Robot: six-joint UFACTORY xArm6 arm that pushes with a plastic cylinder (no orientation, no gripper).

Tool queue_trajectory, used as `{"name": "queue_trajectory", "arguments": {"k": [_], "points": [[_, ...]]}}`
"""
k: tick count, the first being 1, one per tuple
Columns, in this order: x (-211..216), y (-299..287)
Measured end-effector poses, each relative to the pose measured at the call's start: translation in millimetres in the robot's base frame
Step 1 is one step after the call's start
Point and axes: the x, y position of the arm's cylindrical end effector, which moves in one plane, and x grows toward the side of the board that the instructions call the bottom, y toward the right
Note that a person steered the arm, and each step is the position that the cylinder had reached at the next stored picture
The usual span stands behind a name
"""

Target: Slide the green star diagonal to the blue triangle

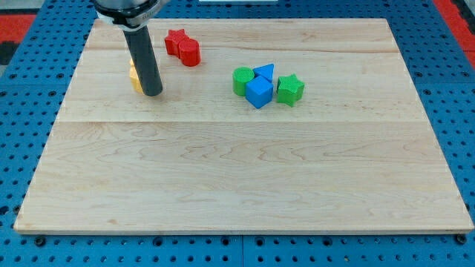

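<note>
The green star point(290, 89) lies at the right end of a tight cluster in the upper middle of the wooden board point(245, 170). It touches the blue cube point(259, 93). The blue triangle point(264, 73) sits just above the cube, up and left of the star. A green cylinder point(242, 81) is at the cluster's left end. My tip point(152, 92) rests on the board far to the left of the cluster, apart from it.
A yellow block point(135, 76) is mostly hidden behind the rod, right beside my tip. A red star point(175, 40) and a red cylinder point(190, 53) touch each other near the view's top. A blue pegboard point(22, 111) surrounds the board.
</note>
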Motion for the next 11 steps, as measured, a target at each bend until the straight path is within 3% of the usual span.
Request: {"name": "queue_trajectory", "arguments": {"k": [4, 6, 9, 11], "points": [[57.0, 163.7], [17.9, 223.1], [-46.2, 250.6], [-51.9, 235.0]]}}
